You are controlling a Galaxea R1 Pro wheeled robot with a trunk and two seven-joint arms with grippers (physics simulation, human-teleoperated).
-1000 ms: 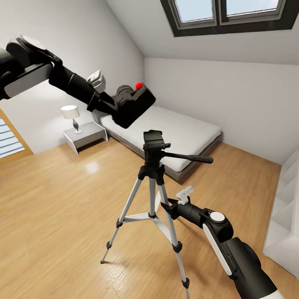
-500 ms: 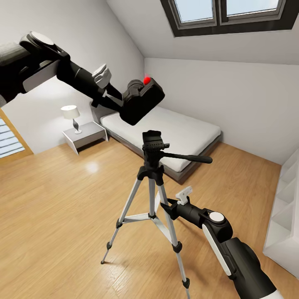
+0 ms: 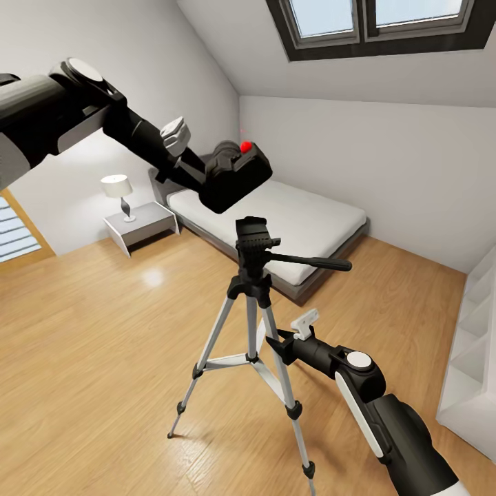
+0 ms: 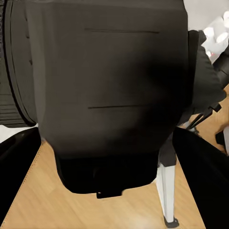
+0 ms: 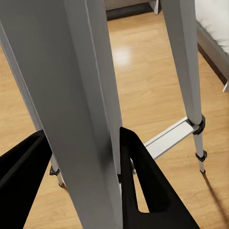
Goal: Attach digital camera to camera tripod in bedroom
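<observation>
1. Head view: the left claw (image 3: 200,172) grips the small black boxy digital camera with a red round button on top (image 3: 233,177), held tilted in the air above and slightly left of the black head of the tall silver-legged camera tripod (image 3: 253,289); camera and head are apart.
2. Head view: the tripod stands on the light wood floor (image 3: 103,331) before the low grey bed with white mattress (image 3: 303,220). The white nightstand (image 3: 141,224) carries a lamp (image 3: 118,189). A dark-framed skylight (image 3: 379,24) sits in the sloped ceiling.
3. Head view: the right claw (image 3: 274,344) reaches the tripod's upper leg.
4. Left wrist view: the camera body (image 4: 109,90) sits clenched between both dark fingers (image 4: 200,176); a tripod leg (image 4: 167,191) shows beyond.
5. Right wrist view: the black fingers (image 5: 138,176) bracket a silver leg (image 5: 81,105), one on each side; the near finger touches it, so the claw grasps the tripod.
</observation>
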